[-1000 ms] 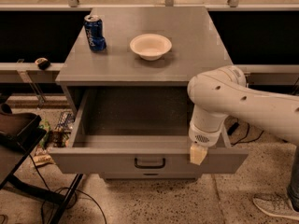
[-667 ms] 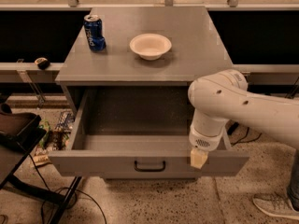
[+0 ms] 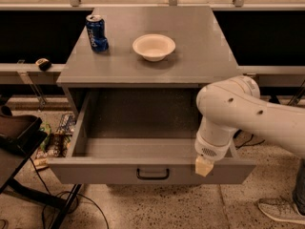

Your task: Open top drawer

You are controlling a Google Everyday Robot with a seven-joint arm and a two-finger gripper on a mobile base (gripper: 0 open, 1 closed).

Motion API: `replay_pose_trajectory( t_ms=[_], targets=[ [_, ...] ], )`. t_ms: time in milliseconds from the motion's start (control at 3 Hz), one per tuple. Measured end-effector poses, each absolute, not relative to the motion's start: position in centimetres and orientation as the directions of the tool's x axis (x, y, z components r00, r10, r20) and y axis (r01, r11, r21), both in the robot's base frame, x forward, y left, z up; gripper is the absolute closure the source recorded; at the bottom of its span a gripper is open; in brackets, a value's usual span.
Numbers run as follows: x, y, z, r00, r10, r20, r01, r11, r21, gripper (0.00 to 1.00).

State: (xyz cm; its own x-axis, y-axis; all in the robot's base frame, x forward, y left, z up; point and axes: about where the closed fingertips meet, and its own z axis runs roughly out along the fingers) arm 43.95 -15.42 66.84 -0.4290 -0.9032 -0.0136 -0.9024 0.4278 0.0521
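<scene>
**As drawer creeps out a bit more, task looks about done**

Since a second ago the drawer has slid slightly further toward the camera: its front panel sits lower in the picture than before, and less of the speckled floor shows. The gripper has gone with it, dropping the same small amount. It now sits at the panel's top edge, right of the handle and not on it. Can't tell if the gripper is apart or together; only its tan tip shows below the white arm.

Judgement: the drawer is well out of the cabinet, with most of the interior exposed. The opening is essentially complete, and at most a short last bit of travel remains.

Orientation:
- The drawer's long axis runs left-right across the picture, parallel to the cabinet's front edge.
- The front panel and handle face the camera, and the open top faces up.
- The slide direction is straight out toward the camera, at right angles to the long axis.
- It sits level and square, with no visible skew.

The can and bowl on the cabinet top have not moved.
</scene>
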Motion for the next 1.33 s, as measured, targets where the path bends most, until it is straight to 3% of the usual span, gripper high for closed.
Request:
replay_pose_trajectory(
  t_ms=[1333],
  targets=[
    [40.2, -16.8, 67.2, -0.486, -0.874, 0.005, -0.873, 0.486, 0.046, 1.0]
  ],
)
